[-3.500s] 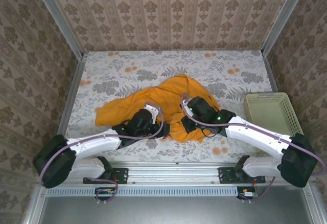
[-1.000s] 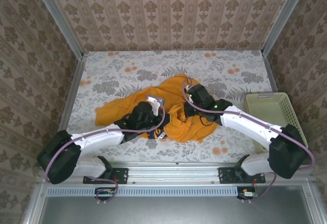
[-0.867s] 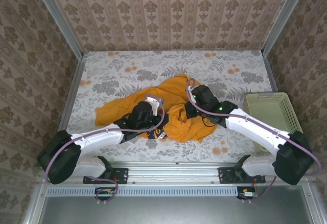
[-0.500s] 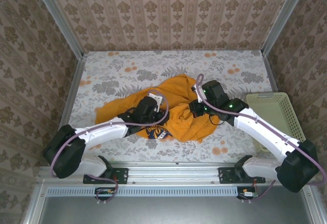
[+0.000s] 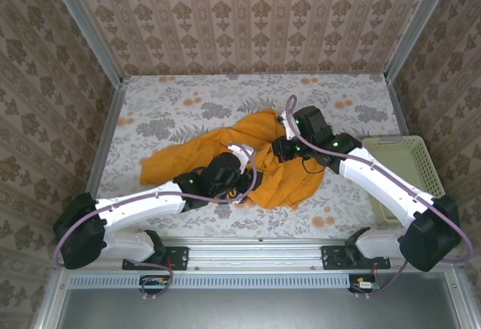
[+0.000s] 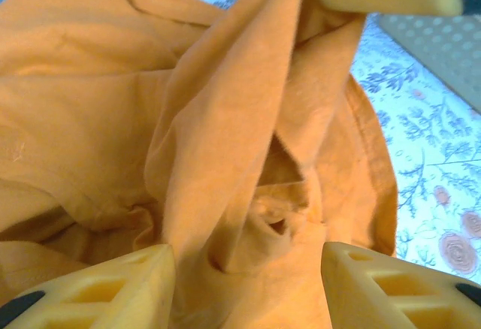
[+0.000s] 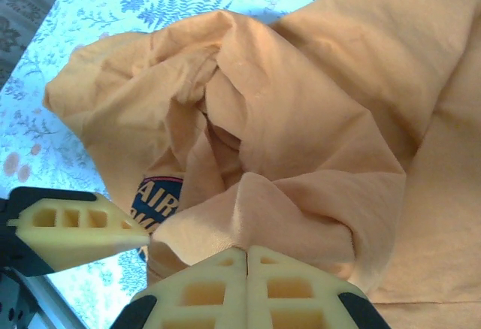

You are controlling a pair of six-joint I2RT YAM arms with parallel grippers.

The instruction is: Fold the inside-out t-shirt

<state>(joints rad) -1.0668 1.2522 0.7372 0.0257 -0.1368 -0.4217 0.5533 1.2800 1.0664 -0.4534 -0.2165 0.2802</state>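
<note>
**Shirt bunched mid-desk, basket off right**

Your cream mesh basket (image 5: 402, 167) sits at the right edge of the desk (image 5: 188, 107), its mesh floor in plain sight, apart from the cloth. The inside-out t-shirt (image 5: 176, 165) lies crumpled at frame centre, long axis running lower left to upper right. Right claw (image 7: 246, 258) is closed, pinching a raised fold. Left claw (image 6: 248, 269) is spread open, straddling that ridge. Dark lettering (image 7: 159, 197) peeks out beside it.

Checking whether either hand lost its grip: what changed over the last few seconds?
The left hand opened, so it no longer grips the shirt, and it shifted right. The right hand, shut on a fold, carried it farther back. The basket and the shirt's left end stayed put.
</note>
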